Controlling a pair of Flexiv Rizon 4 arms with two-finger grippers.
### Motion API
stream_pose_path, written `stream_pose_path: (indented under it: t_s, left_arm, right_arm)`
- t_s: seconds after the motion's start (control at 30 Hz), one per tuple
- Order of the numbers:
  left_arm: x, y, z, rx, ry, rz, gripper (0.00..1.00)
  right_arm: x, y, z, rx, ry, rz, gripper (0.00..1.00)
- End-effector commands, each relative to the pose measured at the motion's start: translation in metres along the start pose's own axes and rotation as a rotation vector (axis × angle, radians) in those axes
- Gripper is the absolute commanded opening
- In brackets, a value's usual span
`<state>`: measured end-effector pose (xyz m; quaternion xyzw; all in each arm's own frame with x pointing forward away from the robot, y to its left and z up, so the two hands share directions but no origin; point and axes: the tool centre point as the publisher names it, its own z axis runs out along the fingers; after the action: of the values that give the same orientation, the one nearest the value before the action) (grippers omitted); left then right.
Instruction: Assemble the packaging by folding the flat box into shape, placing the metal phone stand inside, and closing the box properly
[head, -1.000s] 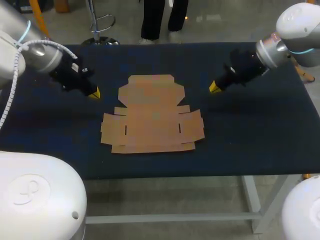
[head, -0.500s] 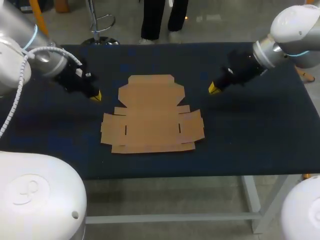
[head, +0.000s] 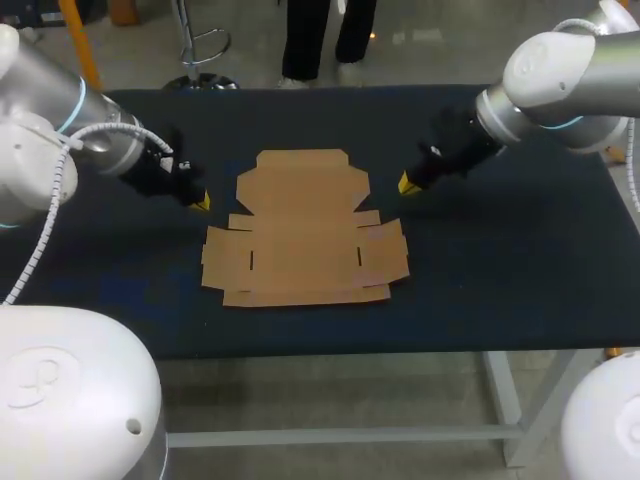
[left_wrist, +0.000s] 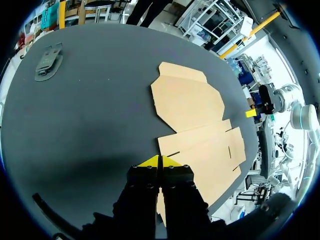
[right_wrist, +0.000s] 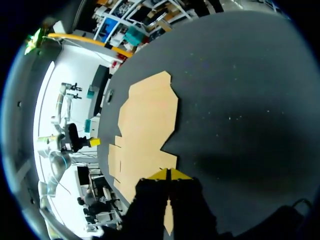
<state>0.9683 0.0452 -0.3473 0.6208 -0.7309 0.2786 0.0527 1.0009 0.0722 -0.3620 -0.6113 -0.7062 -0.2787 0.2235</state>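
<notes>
The flat brown cardboard box lies unfolded in the middle of the black table. My left gripper is shut and holds nothing; it hangs just off the cardboard's left edge, level with the upper flap. In the left wrist view its tips sit low by the cardboard. My right gripper, also shut and holding nothing, is close to the upper flap's right edge; its tips are just off the edge of the cardboard. A flat grey metal piece, apparently the folded phone stand, lies near a far table corner.
The black table top runs wide on both sides of the cardboard and in front of it. My other arm's yellow tip shows beyond the cardboard in each wrist view, as the right gripper and the left gripper.
Both grippers have closed in on the cardboard: the left went right and slightly nearer, the right went left. Both stayed shut. The cardboard has not moved.
</notes>
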Motion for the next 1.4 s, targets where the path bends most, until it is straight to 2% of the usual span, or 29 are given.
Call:
stream_pose_path:
  t_s: [0.03, 0.47, 0.57, 0.93, 1.17, 1.4]
  left_arm:
    - [-0.003, -0.003, 0.011, 0.000, 0.005, 0.005, 0.00]
    - [-0.009, -0.003, 0.022, -0.007, 0.036, 0.013, 0.00]
    - [-0.011, -0.002, 0.023, -0.040, 0.018, -0.001, 0.00]
    - [-0.011, -0.002, 0.023, -0.040, 0.018, -0.001, 0.00]
    - [-0.015, -0.008, 0.036, -0.018, 0.100, 0.054, 0.00]
    - [-0.019, -0.010, 0.044, -0.018, 0.115, 0.051, 0.00]
  right_arm:
    - [-0.005, 0.007, 0.012, 0.012, 0.014, 0.007, 0.00]
    - [-0.014, 0.007, 0.038, 0.028, 0.039, 0.034, 0.00]
    - [-0.022, -0.002, 0.029, 0.040, 0.010, 0.133, 0.00]
    - [-0.022, -0.002, 0.029, 0.040, 0.010, 0.133, 0.00]
    - [-0.026, 0.006, 0.040, 0.048, 0.032, 0.117, 0.00]
    - [-0.032, 0.009, 0.050, 0.041, 0.043, 0.121, 0.00]
